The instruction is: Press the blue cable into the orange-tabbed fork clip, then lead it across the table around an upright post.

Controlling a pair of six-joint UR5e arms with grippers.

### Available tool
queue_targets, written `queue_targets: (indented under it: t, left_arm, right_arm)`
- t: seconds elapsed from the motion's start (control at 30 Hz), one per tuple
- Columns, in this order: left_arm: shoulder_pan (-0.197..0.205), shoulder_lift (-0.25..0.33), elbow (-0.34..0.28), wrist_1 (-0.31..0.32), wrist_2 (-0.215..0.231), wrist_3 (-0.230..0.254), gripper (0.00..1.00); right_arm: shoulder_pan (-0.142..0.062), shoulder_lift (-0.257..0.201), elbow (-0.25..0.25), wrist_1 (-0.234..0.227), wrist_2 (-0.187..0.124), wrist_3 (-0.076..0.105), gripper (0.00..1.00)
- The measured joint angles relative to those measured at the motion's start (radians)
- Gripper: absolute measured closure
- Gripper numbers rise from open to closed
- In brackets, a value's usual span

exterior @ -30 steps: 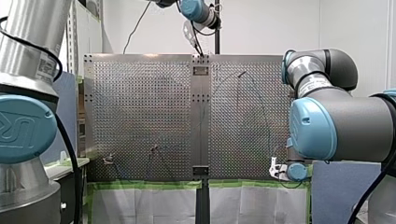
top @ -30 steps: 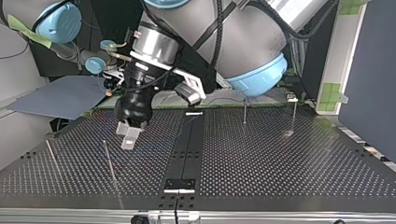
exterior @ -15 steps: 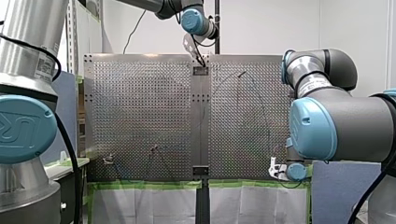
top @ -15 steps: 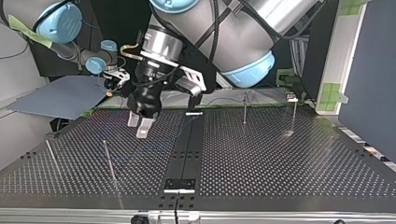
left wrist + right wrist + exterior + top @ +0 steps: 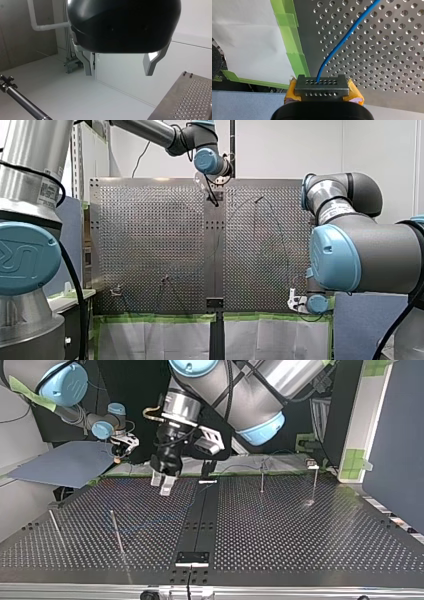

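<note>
My left pincer released, empty, up above the bench; my right pincer clenched on blue cable at bench's near-right corner, cable trailing across the holes

Seen from across the bench, an inner rod and an outer rod slant up near eight o'clock. An inner post and an outer post stand at one and two o'clock. The left arm's pincer, fingers spread, hangs at eleven o'clock. The blue cable hangs above the bench. The four o'clock side lies open.
</note>
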Motion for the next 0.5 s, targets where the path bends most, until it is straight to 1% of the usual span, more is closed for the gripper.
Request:
queue_targets:
  t: [0.17, 0.33, 0.5]
  left_arm:
    - [0.0, 0.0, -0.047, 0.047, -0.005, 0.004, 0.0]
    - [0.0, 0.0, -0.099, 0.099, -0.046, 0.019, 0.0]
    - [0.001, 0.0, -0.15, 0.15, -0.073, 0.023, 0.0]
  right_arm:
    - [0.0, 0.0, 0.0, 0.0, 0.0, -0.001, 1.0]
    - [0.0, 0.0, 0.0, 0.0, 0.0, -0.001, 1.0]
    - [0.001, 0.0, 0.0, 0.001, 0.0, -0.001, 1.0]
